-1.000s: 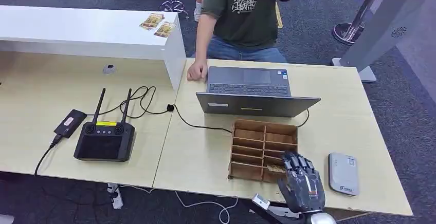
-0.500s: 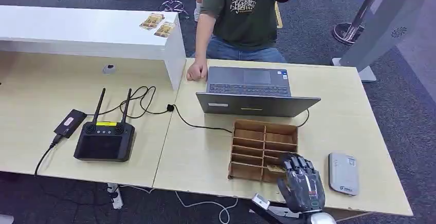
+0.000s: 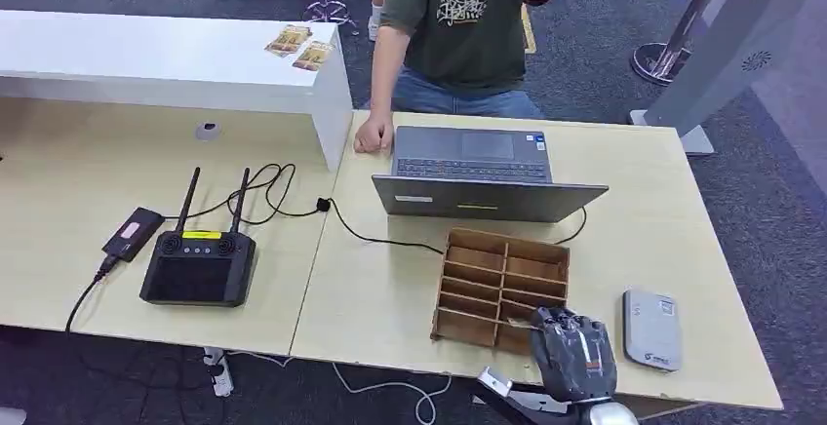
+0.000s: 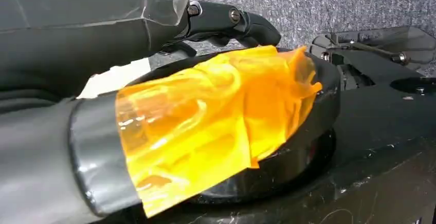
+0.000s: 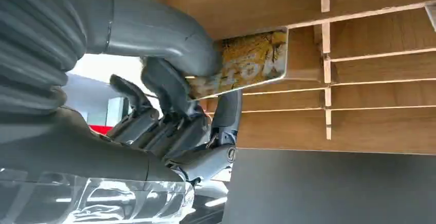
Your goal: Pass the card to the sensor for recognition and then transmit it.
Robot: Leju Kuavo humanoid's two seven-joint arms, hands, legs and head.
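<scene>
A: What are the fingers (image 5: 169, 88) doing?

B: On the right hand (image 3: 573, 352), thumb and fingers pinch the card (image 5: 241, 62) at one short end. Its long axis runs straight out from them into the rack (image 3: 502, 284), and it looks part way out of a near slot.

A: And the sensor?

B: The grey reader (image 3: 651, 329) lies flat on the desk (image 3: 380, 289) just beside the hand, on its outer side. The right hand is the nearer, so the card likely has to come clear first, then swing sideways.

A: The left hand?

B: It is set open and still, but I cannot tell which way it points.
</scene>
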